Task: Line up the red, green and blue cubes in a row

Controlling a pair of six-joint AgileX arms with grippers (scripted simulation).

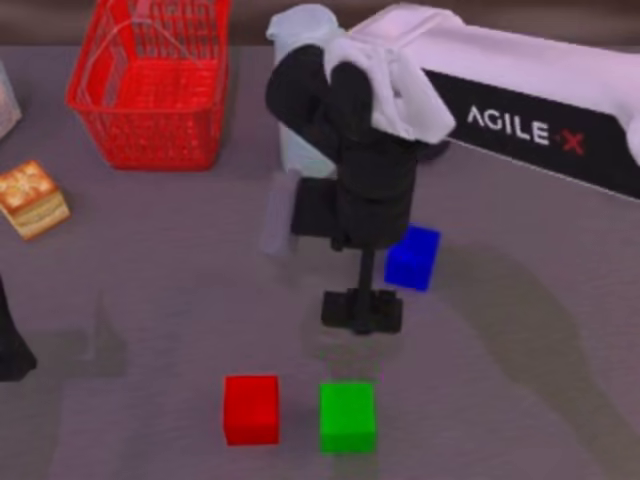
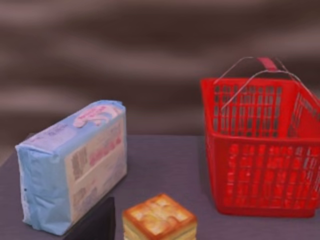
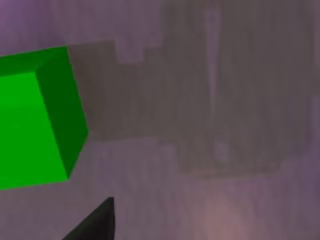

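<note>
The grey table [image 1: 520,400] carries everything here. Biggest over it is the right arm [image 1: 520,110], white with AGILE X lettering on a black band, reaching in from two o'clock toward the middle. Its dark wrist hangs over the centre, and the right gripper [image 1: 362,310] sits low, just past centre toward six o'clock. I cannot tell how far its claw is open, and nothing shows between the fingers; in the right wrist view only one dark fingertip [image 3: 97,222] shows over the tabletop, with the green cube at the left.

Next in size, the red mesh basket [image 1: 150,140] stands at eleven o'clock, its wire handles [image 2: 260,67] raised. Through the mesh, as far as I can see, there is nothing in it. A blue-and-white packet [image 2: 75,165] shows in the left wrist view, standing on edge near the basket. The left arm [image 1: 10,345] is parked at the nine o'clock edge.

The orange-and-cream patterned block [image 1: 33,198] lies at ten o'clock, apart from the basket.

The cubes are the smallest. The blue cube [image 1: 413,257] rests at about three o'clock from centre, just beside the gripper. The red cube [image 1: 251,408] and green cube [image 1: 347,416] sit side by side at six o'clock with a small gap, red toward seven, green directly below the gripper.
</note>
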